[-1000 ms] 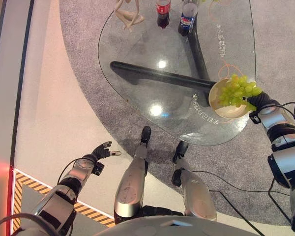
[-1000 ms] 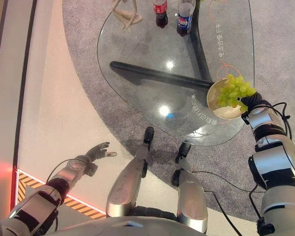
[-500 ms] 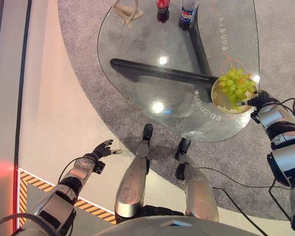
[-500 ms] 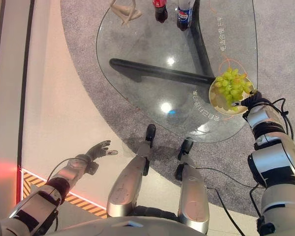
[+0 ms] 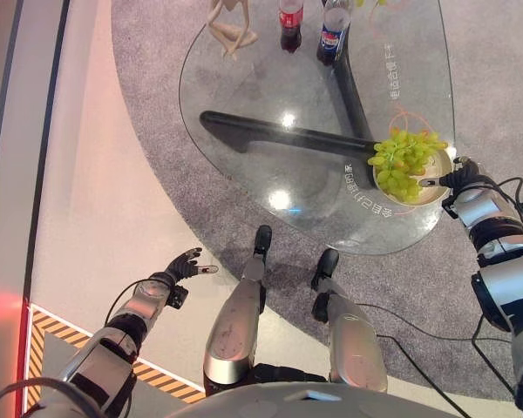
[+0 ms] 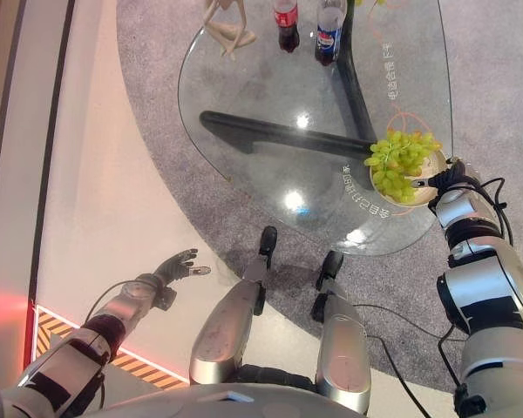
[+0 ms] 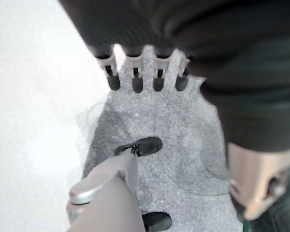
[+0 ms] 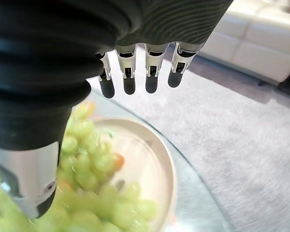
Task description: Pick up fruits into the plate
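Observation:
A bunch of green grapes [image 5: 401, 162] lies in the cream plate [image 5: 425, 193] near the right edge of the glass table [image 5: 270, 104], spilling a little over the plate's far-left rim. My right hand [image 5: 458, 176] hovers at the plate's right rim, open. In the right wrist view its fingers [image 8: 129, 83] stretch straight out past the plate [image 8: 147, 166], and its thumb hangs just above the grapes [image 8: 89, 145]. Off to the left of the table, my left hand [image 5: 185, 264] is held open over the floor, with nothing in it.
Two cola bottles [image 5: 289, 24] [image 5: 333, 37] and a beige figurine [image 5: 228, 26] stand at the table's far edge. A dark table base [image 5: 279, 135] shows through the glass. Grey carpet surrounds the table. A white sofa [image 8: 261, 38] stands beyond it.
The grapes have shifted from the hand's side to the left part of the plate. My right hand has stayed at the plate's rim. The camera has shifted a little; the left hand has stayed put.

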Controlling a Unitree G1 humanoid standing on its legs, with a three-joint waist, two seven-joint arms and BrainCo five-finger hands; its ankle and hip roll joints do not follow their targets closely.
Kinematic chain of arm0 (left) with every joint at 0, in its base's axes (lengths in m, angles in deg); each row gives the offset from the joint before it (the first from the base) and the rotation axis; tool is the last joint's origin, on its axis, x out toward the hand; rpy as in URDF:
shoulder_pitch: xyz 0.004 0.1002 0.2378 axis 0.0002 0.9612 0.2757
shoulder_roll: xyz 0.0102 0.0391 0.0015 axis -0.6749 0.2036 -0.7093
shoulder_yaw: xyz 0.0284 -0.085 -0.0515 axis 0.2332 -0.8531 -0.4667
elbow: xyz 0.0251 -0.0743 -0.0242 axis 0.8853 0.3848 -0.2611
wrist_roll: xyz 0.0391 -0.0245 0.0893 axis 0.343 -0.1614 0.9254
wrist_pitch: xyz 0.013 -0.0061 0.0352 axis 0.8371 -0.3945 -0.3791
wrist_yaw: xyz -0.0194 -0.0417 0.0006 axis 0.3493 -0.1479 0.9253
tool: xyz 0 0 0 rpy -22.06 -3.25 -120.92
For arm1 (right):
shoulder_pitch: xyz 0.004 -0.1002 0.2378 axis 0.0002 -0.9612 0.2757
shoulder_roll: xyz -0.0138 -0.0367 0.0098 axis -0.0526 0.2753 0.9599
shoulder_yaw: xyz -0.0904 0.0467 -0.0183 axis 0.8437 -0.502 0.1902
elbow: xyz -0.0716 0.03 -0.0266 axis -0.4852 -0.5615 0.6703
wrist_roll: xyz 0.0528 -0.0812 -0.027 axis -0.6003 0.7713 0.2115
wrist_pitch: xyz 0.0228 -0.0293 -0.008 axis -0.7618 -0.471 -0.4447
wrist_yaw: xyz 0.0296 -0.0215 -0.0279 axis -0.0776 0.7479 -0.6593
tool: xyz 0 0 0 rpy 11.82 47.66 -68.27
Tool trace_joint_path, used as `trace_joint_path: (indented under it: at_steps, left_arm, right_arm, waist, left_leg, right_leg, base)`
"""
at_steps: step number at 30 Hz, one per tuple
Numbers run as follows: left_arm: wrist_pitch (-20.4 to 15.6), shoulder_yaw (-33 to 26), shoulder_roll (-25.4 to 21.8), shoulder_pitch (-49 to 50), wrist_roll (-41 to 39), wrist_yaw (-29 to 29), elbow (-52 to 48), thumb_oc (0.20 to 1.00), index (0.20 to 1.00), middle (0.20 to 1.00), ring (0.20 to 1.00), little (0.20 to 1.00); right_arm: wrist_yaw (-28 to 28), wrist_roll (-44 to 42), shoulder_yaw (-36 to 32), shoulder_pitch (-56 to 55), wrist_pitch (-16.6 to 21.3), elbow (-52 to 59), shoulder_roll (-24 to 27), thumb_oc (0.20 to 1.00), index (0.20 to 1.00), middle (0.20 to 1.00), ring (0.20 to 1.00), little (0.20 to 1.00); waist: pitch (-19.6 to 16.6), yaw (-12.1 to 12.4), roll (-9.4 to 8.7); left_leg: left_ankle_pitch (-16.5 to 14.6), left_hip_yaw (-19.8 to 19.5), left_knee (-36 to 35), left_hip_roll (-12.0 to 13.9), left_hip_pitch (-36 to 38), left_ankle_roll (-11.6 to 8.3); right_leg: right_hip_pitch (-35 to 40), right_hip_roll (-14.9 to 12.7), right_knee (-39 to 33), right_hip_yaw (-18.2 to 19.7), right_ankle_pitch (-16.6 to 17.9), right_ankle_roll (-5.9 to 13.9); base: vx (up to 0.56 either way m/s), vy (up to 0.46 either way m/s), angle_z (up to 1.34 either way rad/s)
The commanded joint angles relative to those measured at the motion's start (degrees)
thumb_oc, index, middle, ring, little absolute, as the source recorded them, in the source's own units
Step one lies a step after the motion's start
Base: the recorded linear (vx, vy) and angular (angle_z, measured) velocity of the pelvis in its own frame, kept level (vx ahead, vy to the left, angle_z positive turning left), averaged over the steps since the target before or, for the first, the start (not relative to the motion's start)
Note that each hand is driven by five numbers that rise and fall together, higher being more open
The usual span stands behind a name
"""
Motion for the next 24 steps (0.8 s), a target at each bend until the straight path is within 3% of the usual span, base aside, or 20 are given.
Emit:
trace_joint_path:
  at_steps: [1, 3, 4, 9, 14, 21, 24]
  left_arm:
    - [0.5, -2.1, 2.2, 3.5, -1.5, -0.8, 3.8, 1.000, 1.000, 1.000, 1.000, 1.000]
    - [0.9, -4.2, 3.3, 5.5, -2.3, -2.2, 5.2, 1.000, 1.000, 1.000, 1.000, 1.000]
    - [0.9, -4.3, 3.3, 5.6, -2.3, -2.3, 5.2, 1.000, 1.000, 1.000, 1.000, 1.000]
    - [1.3, -8.7, 7.0, 10.3, -1.2, -2.8, 8.5, 1.000, 1.000, 1.000, 1.000, 1.000]
    - [2.7, -11.4, 9.2, 13.6, -0.2, -3.1, 10.5, 1.000, 1.000, 1.000, 1.000, 1.000]
    - [3.7, -13.4, 11.2, 15.7, 1.4, -5.0, 14.0, 1.000, 1.000, 1.000, 1.000, 1.000]
    - [4.9, -14.0, 11.7, 16.3, 1.8, -5.6, 14.5, 1.000, 1.000, 1.000, 1.000, 1.000]
  right_arm:
    - [2.3, -9.5, -0.7, -7.9, 4.9, 5.8, -0.1, 1.000, 1.000, 1.000, 1.000, 1.000]
    - [-0.6, -20.0, -5.6, -17.0, 8.6, 10.8, -4.1, 1.000, 1.000, 1.000, 1.000, 1.000]
    - [-1.0, -20.0, -5.9, -17.3, 8.7, 11.0, -4.3, 1.000, 1.000, 1.000, 1.000, 1.000]
    - [-7.6, -24.7, -11.9, -36.0, 17.3, 10.9, -15.9, 1.000, 1.000, 1.000, 1.000, 1.000]
    - [-9.7, -26.0, -11.8, -43.9, 18.4, 6.4, -23.9, 1.000, 1.000, 1.000, 1.000, 1.000]
    - [-15.6, -24.7, -12.0, -48.0, 18.7, -2.5, -28.6, 1.000, 1.000, 1.000, 1.000, 1.000]
    - [-18.3, -22.9, -11.5, -49.1, 16.3, -4.4, -29.5, 1.000, 1.000, 1.000, 1.000, 1.000]
  waist:
    - [-5.2, -2.2, -4.86]
    - [-7.2, -3.3, -6.24]
    - [-7.4, -3.3, -6.32]
    - [-14.1, -5.4, -8.32]
    - [-18.7, -6.3, -8.92]
    - [-21.9, -7.6, -8.10]
    - [-22.6, -8.0, -7.67]
  left_leg:
    - [-13.3, 5.9, 5.0, -1.9, 4.2, 1.37]
    - [-14.3, 7.0, 4.8, -1.8, 6.8, 1.57]
    - [-14.2, 7.0, 4.8, -1.8, 6.7, 1.59]
    - [-15.6, 9.2, 4.1, -1.7, 11.6, 2.06]
    - [-16.7, 10.4, 2.9, -1.9, 15.7, 2.47]
    - [-17.6, 11.6, 1.1, -2.2, 19.9, 3.12]
    - [-18.0, 11.8, 0.7, -2.4, 20.8, 3.34]
  right_leg:
    - [2.2, 0.4, 0.2, 3.3, -4.7, 0.35]
    - [4.6, 0.2, -0.6, 4.4, -4.5, 0.66]
    - [4.6, 0.1, -0.8, 4.4, -4.3, 0.69]
    - [9.3, -0.4, -3.1, 6.1, -3.4, 1.79]
    - [12.8, -0.4, -4.5, 7.1, -3.3, 2.28]
    - [16.4, -0.2, -5.8, 8.1, -3.7, 2.42]
    - [17.2, -0.3, -6.1, 8.4, -3.9, 2.41]
  base:
    - [0.09, 0.115, -0.08]
    - [0.10, 0.116, -0.05]
    - [0.10, 0.091, -0.14]
    - [0.18, 0.085, -0.15]
    - [0.18, 0.046, -0.16]
    - [0.09, 0.064, -0.16]
    - [0.02, 0.064, -0.11]
